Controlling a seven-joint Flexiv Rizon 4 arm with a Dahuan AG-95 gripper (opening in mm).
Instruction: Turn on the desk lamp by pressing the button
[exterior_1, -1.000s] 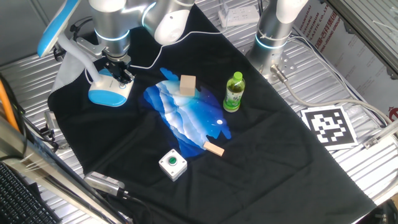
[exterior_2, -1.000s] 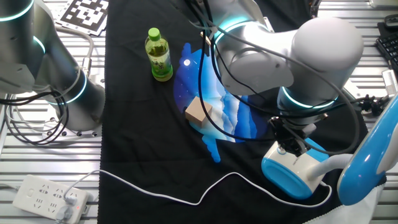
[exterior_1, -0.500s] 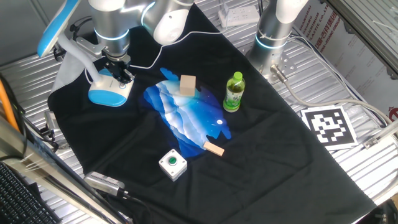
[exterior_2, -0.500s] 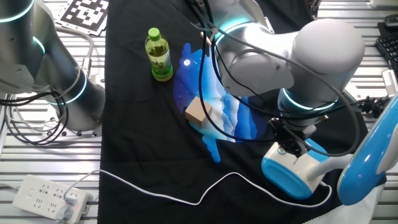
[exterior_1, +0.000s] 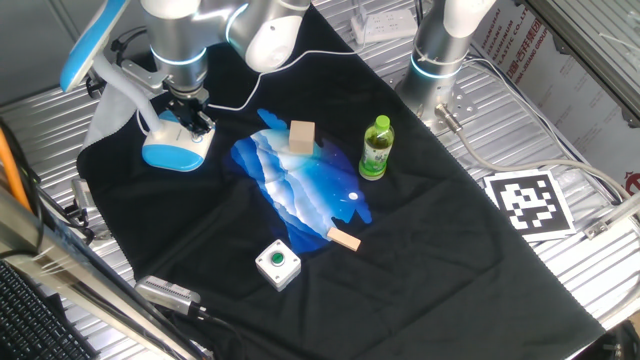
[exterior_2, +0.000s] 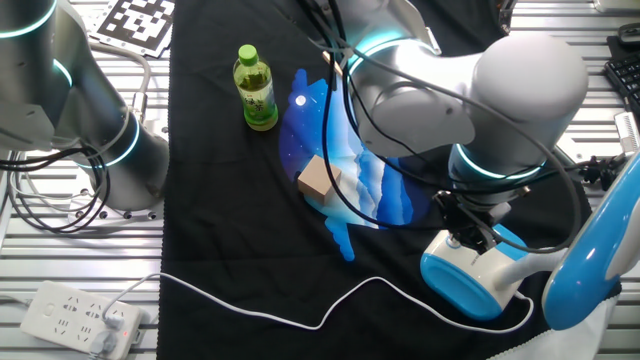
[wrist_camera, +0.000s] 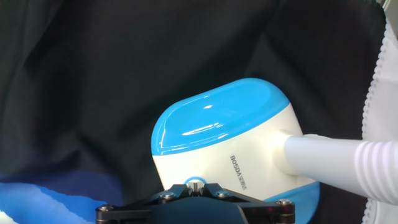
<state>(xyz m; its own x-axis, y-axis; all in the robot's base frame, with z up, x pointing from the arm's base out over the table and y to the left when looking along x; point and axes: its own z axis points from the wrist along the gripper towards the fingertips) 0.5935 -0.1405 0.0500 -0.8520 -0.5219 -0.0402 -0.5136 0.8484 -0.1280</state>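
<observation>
The desk lamp stands at the back left of the black cloth. Its blue-white oval base (exterior_1: 176, 149) also shows in the other fixed view (exterior_2: 468, 277) and takes up the lower middle of the hand view (wrist_camera: 217, 134). The white neck (wrist_camera: 339, 165) leads up to the left, and the long blue head (exterior_1: 88, 42) rises at the left. My gripper (exterior_1: 195, 122) stands straight down on the base's white top (exterior_2: 468, 238), fingertips together. In the hand view the gripper (wrist_camera: 196, 186) sits at the bottom edge, right over the button (wrist_camera: 196, 182), a small round spot with a blue ring, mostly hidden by the fingers.
A green bottle (exterior_1: 375, 147), a wooden block (exterior_1: 301, 136) on a blue-white patch (exterior_1: 300, 190), a small wooden piece (exterior_1: 344, 238) and a green button on a white box (exterior_1: 277, 263) lie on the cloth. A white cable (exterior_2: 300, 318) and power strip (exterior_2: 80, 318) lie beside it.
</observation>
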